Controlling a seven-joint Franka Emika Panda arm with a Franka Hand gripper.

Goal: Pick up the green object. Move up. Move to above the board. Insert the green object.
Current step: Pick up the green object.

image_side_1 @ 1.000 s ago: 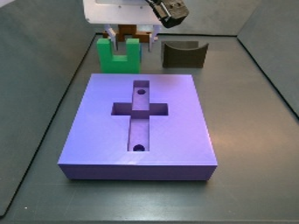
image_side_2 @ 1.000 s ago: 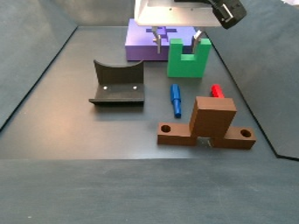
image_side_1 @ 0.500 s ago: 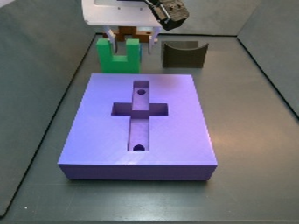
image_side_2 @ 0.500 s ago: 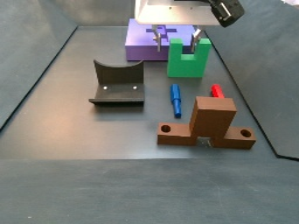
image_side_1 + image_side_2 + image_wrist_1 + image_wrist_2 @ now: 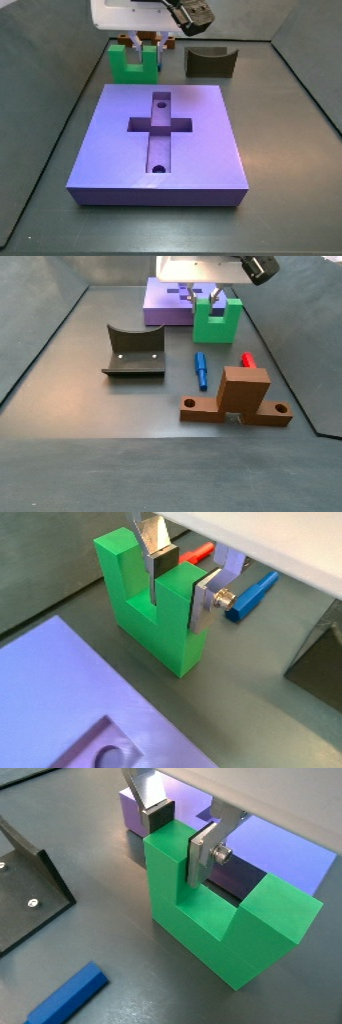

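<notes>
Gripper (image 5: 179, 578) jaws straddle one prong of the bright green U-shaped block (image 5: 150, 612) beside the lavender board (image 5: 163, 141), seemingly clamped for lifting.

Even, soft overhead light, faint shadows (wrist views slightly blurred), no glare.

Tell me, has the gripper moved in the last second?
Yes. The gripper has closed around a prong of the green object, which still stands behind the board; its fingers still straddle that prong.
</notes>
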